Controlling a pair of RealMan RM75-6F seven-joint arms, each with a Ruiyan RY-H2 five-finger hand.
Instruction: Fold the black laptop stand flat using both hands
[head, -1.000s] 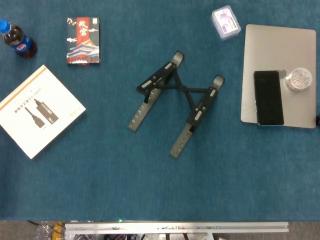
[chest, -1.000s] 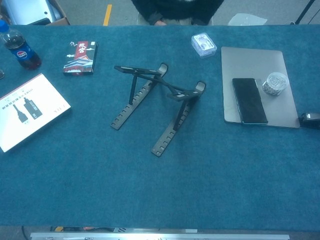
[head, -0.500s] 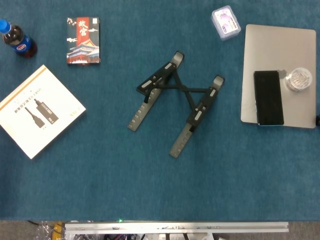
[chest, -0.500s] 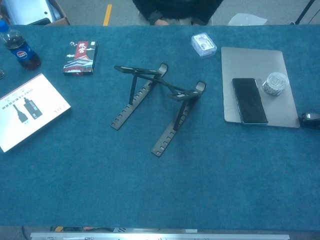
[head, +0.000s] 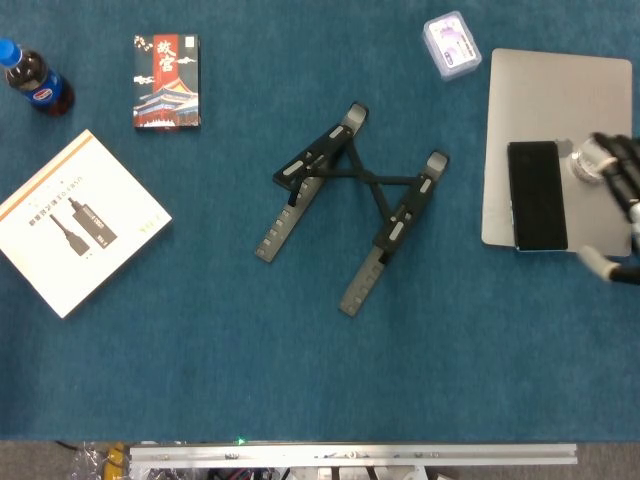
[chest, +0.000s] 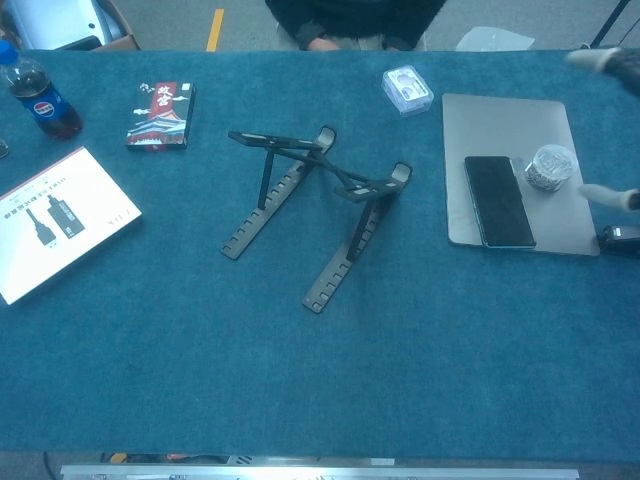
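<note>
The black laptop stand (head: 350, 205) is propped open in the middle of the blue table, its two notched legs angled toward the front edge; the chest view shows the stand (chest: 320, 200) raised on its struts. My right hand (head: 621, 195) reaches in from the right edge, above the silver laptop, its fingers spread and holding nothing. In the chest view only a fingertip (chest: 603, 59) and another (chest: 606, 195) show at the right border. The hand is far right of the stand and not touching it. My left hand is out of sight in both views.
A closed silver laptop (head: 555, 100) lies at the right, with a black phone (head: 537, 195) and a round clear container (head: 597, 157) on it. A small clear box (head: 452, 44) sits behind. At the left are a card box (head: 167, 81), a white booklet (head: 75, 220) and a cola bottle (head: 35, 80).
My right hand has come into view from the right edge, over the laptop. The stand and the other objects have not moved.
</note>
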